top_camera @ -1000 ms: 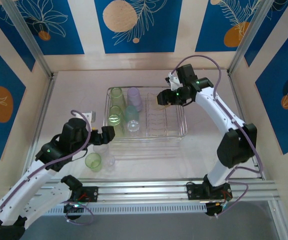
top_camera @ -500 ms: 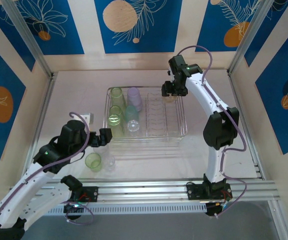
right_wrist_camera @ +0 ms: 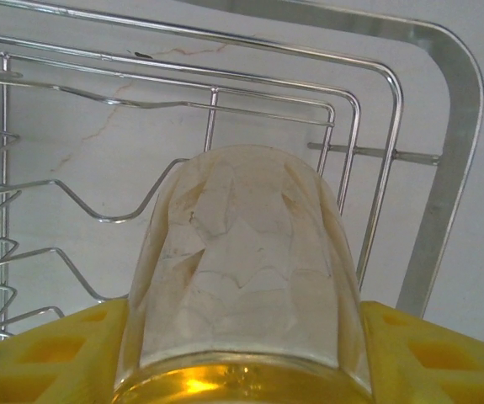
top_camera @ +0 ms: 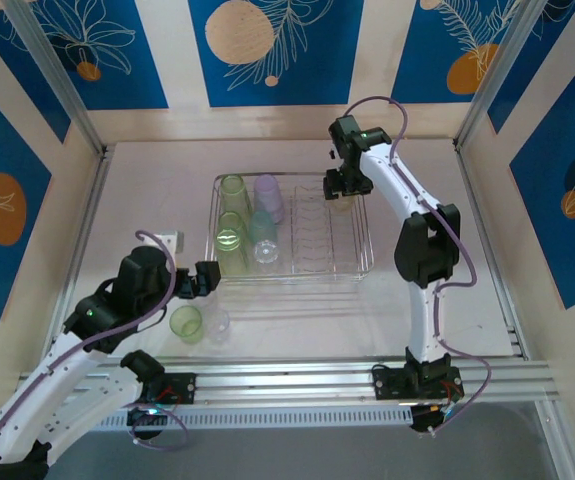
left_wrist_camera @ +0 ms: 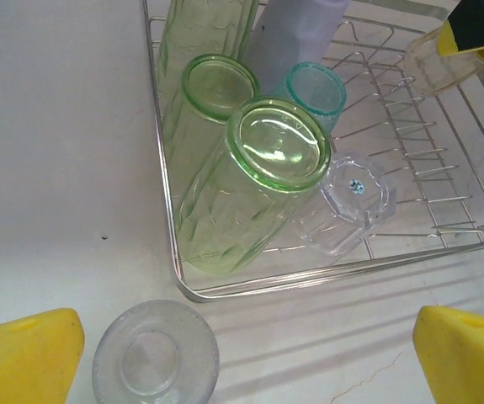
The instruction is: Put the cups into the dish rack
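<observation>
The amber cup (right_wrist_camera: 242, 269) is clamped in the right gripper (top_camera: 343, 192) over the dish rack (top_camera: 292, 272), at its 1 o'clock corner, I think because the 9 o'clock side already holds green, lilac and teal cups (left_wrist_camera: 277, 143). The left gripper (top_camera: 207, 278) stands wide and empty near a green cup (top_camera: 186, 323) and a clear cup (left_wrist_camera: 155, 353), at the rack's 7 o'clock on the pale table (top_camera: 147, 200). Blue panels (top_camera: 117, 40) with orange discs make the walls.
</observation>
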`<state>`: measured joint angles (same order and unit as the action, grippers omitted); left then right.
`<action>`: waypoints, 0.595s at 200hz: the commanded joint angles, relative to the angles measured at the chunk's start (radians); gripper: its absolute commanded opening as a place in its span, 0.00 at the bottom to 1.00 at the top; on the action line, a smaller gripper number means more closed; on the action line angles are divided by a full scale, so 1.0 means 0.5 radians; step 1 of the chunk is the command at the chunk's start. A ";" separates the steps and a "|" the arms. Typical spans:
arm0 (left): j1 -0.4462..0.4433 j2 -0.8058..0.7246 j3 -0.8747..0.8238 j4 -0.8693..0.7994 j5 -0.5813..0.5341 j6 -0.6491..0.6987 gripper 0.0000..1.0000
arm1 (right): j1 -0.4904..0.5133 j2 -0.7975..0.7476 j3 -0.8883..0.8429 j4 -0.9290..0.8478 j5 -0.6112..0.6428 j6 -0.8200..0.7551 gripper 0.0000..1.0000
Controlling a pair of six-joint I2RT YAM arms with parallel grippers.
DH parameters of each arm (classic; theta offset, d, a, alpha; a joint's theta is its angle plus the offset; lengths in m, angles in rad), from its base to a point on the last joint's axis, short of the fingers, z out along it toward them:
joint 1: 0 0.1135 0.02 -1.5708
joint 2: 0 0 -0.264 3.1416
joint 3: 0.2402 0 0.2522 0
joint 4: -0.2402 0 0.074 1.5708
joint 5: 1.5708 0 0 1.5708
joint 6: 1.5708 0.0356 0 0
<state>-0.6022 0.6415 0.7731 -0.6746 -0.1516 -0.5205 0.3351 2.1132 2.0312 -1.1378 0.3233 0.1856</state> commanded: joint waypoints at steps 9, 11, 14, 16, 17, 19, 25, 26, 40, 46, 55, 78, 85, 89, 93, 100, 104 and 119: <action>0.012 -0.013 -0.017 -0.022 -0.037 0.011 1.00 | -0.014 0.103 0.115 -0.064 0.013 -0.107 0.04; 0.011 -0.013 -0.018 -0.022 -0.039 0.011 1.00 | -0.014 0.108 0.118 -0.067 0.013 -0.113 0.04; 0.011 -0.010 -0.018 -0.019 -0.040 0.010 1.00 | -0.014 0.118 0.124 -0.070 0.013 -0.120 0.04; 0.012 -0.010 -0.018 -0.021 -0.040 0.008 1.00 | -0.014 0.122 0.129 -0.070 0.017 -0.124 0.04; 0.013 -0.010 -0.018 -0.021 -0.039 0.008 1.00 | -0.014 0.124 0.130 -0.072 0.016 -0.127 0.04; 0.011 -0.008 -0.018 -0.023 -0.041 0.007 1.00 | -0.015 0.128 0.134 -0.074 0.017 -0.130 0.04; 0.012 -0.007 -0.018 -0.021 -0.040 0.006 1.00 | -0.015 0.139 0.140 -0.073 0.019 -0.142 0.04; 0.013 -0.007 -0.016 -0.022 -0.040 0.005 1.00 | -0.016 0.141 0.140 -0.072 0.019 -0.143 0.04; 0.011 -0.004 -0.024 -0.014 -0.040 0.004 1.00 | -0.017 0.151 0.141 -0.055 0.014 -0.173 0.06; 0.013 -0.004 -0.027 -0.013 -0.037 0.001 1.00 | -0.014 0.154 0.141 -0.046 0.011 -0.187 0.07; 0.011 -0.001 -0.030 -0.007 -0.035 -0.002 1.00 | -0.019 0.163 0.145 -0.038 0.010 -0.204 0.09; 0.012 0.012 -0.034 0.003 -0.031 -0.008 1.00 | -0.029 0.191 0.161 -0.026 0.002 -0.244 0.16; 0.011 0.017 -0.037 0.005 -0.034 -0.008 1.00 | -0.030 0.205 0.165 -0.024 0.029 -0.253 0.18; 0.012 0.019 -0.037 0.008 -0.037 -0.007 1.00 | -0.031 0.216 0.168 -0.025 0.039 -0.264 0.19; 0.011 0.022 -0.037 0.009 -0.039 -0.008 1.00 | -0.032 0.226 0.173 -0.025 0.045 -0.280 0.20; 0.013 0.029 -0.037 0.012 -0.043 -0.009 1.00 | -0.030 0.241 0.177 -0.023 0.058 -0.299 0.22; 0.011 0.036 -0.037 0.012 -0.046 -0.011 1.00 | -0.031 0.249 0.178 -0.022 0.069 -0.306 0.23; 0.011 0.050 -0.037 0.015 -0.050 -0.010 1.00 | -0.032 0.270 0.169 -0.006 0.077 -0.332 0.25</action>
<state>-0.6022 0.6575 0.7609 -0.6739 -0.1589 -0.5213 0.3248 2.2181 2.0911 -1.1397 0.3412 0.0639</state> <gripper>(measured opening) 0.998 0.595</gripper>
